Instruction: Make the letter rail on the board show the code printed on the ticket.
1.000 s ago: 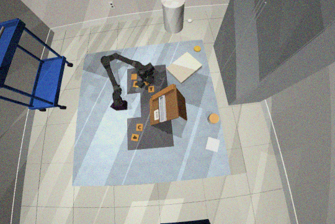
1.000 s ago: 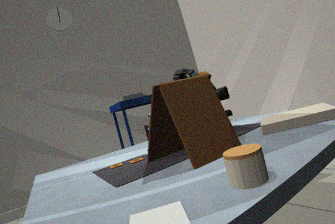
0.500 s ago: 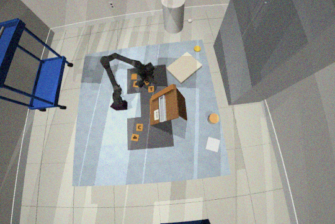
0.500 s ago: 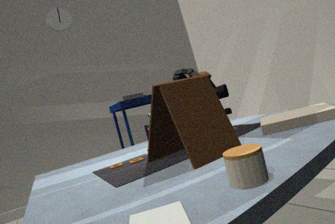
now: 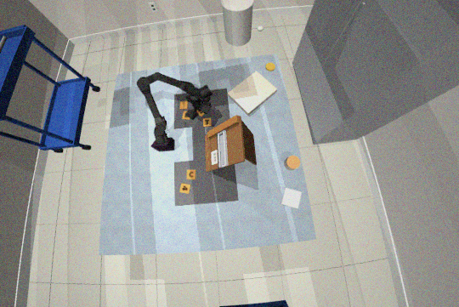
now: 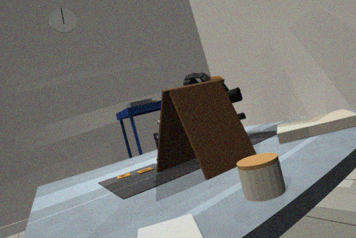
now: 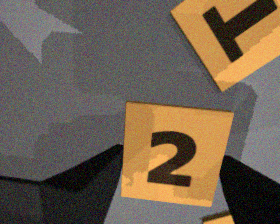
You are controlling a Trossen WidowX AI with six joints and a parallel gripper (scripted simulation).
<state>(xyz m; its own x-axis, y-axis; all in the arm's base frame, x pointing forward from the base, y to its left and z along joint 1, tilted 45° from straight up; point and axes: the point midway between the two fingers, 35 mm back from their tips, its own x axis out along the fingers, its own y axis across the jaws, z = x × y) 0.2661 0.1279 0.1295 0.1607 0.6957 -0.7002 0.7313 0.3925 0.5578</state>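
My gripper (image 7: 171,157) (image 5: 201,113) is shut on the orange 2 tile (image 7: 183,120), its fingers on the tile's two sides; I cannot tell whether it is lifted. The T tile (image 7: 230,30) (image 5: 206,122) lies close by. Two more tiles (image 5: 183,105) (image 5: 186,115) lie beside the gripper, letters unclear. A C tile (image 5: 191,174) (image 6: 145,170) and a tile (image 5: 184,188) (image 6: 124,176) reading A or 4 lie at the other end. The brown board (image 5: 236,144) (image 6: 211,128) stands tilted; its pale rail (image 5: 223,149) shows no tiles. The ticket (image 5: 214,157) is too small to read.
Dark mats (image 5: 212,196) lie under the tiles. A cream slab (image 5: 248,99) (image 6: 316,126) is behind the board, towards the back right. A round container with an orange lid (image 5: 292,162) (image 6: 258,159), a white square (image 5: 291,198) (image 6: 171,229) and a yellow disc (image 5: 270,66) are near the counter's far edge.
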